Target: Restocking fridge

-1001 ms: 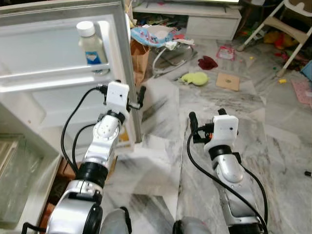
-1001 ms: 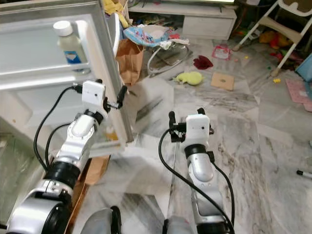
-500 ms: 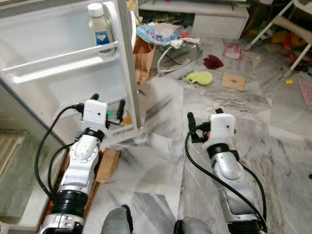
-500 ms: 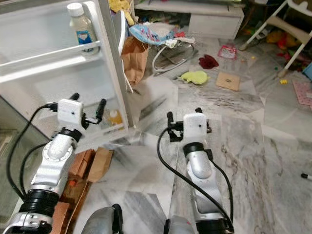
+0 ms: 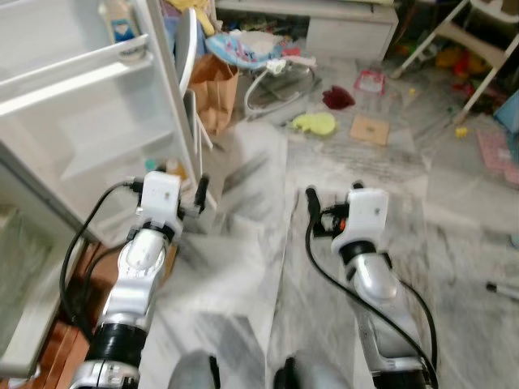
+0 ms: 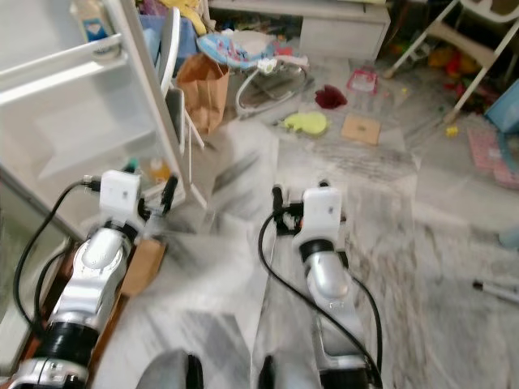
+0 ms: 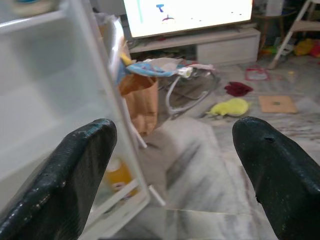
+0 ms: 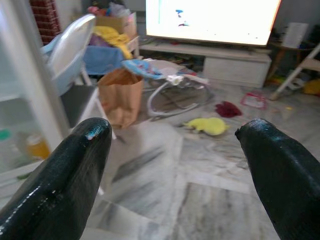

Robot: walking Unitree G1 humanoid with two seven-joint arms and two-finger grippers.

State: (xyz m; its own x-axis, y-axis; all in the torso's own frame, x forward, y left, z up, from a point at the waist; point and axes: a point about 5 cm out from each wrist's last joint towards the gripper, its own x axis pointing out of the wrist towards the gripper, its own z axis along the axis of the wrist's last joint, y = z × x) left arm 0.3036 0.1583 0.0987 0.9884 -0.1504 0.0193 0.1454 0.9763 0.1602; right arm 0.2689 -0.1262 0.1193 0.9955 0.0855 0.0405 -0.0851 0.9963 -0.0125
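Observation:
The white fridge door (image 5: 166,105) stands open on my left. A clear bottle (image 5: 122,24) with a blue label sits on its upper shelf, and a small orange bottle (image 7: 117,175) on its bottom shelf. My left gripper (image 5: 176,177) is open and holds nothing; it is low, just in front of the door's bottom corner. Over the marble floor my right gripper (image 5: 333,193) is open too, with nothing between its fingers (image 8: 75,175). The picture is blurred.
A brown paper bag (image 5: 212,81) and a baby bouncer (image 5: 268,50) stand just past the door's edge. A yellow toy (image 5: 312,123), a red cloth (image 5: 336,97) and a cardboard piece (image 5: 369,128) lie on the floor. A TV stand (image 5: 349,28) is at the back.
The whole picture has shifted, so the camera has moved. My left gripper has come away from the door's edge and dropped to its bottom corner. The right arm keeps its pose.

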